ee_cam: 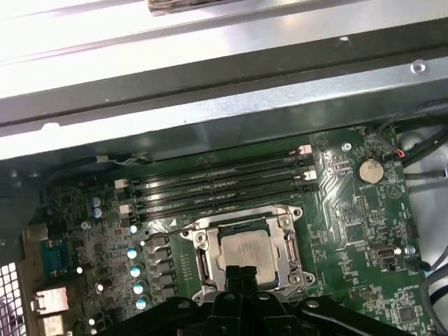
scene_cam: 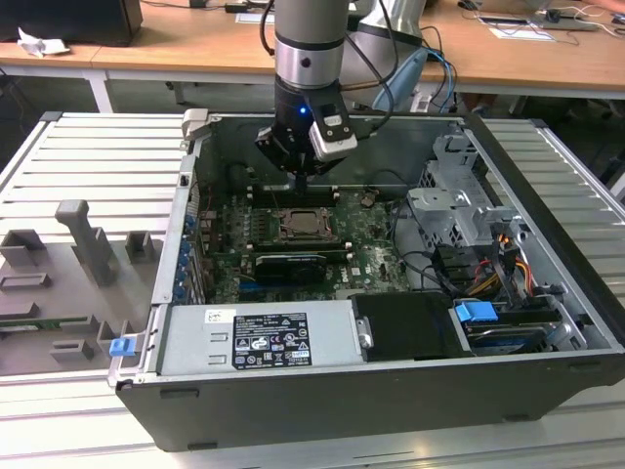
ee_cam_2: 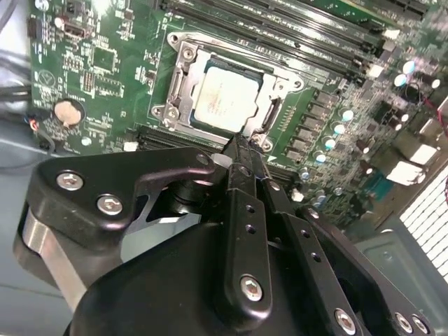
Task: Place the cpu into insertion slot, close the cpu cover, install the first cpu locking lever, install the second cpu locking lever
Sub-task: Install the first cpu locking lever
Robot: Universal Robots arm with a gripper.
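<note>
The cpu point(ee_cam_2: 224, 98) shows its pale silver face inside the insertion slot point(scene_cam: 305, 225) on the green board. The silver cpu cover point(ee_cam_2: 183, 66) lies flat around it, framing the chip through its window. In the first wrist view the cpu point(ee_cam: 245, 252) and the cpu cover point(ee_cam: 283, 218) sit just beyond the fingertips. My gripper point(ee_cam_2: 241, 148) hangs right over the socket's edge, fingers pressed together with nothing between them. In the exterior view the gripper point(scene_cam: 301, 186) points down at the socket's far rim.
Long black memory slots point(ee_cam: 217, 185) run beside the socket. A long black card point(scene_cam: 288, 266) lies just in front of it. A power supply point(scene_cam: 259, 337), a drive cage point(scene_cam: 454, 210) and cables fill the case's front and right. A coin battery point(ee_cam_2: 68, 112) sits on the board.
</note>
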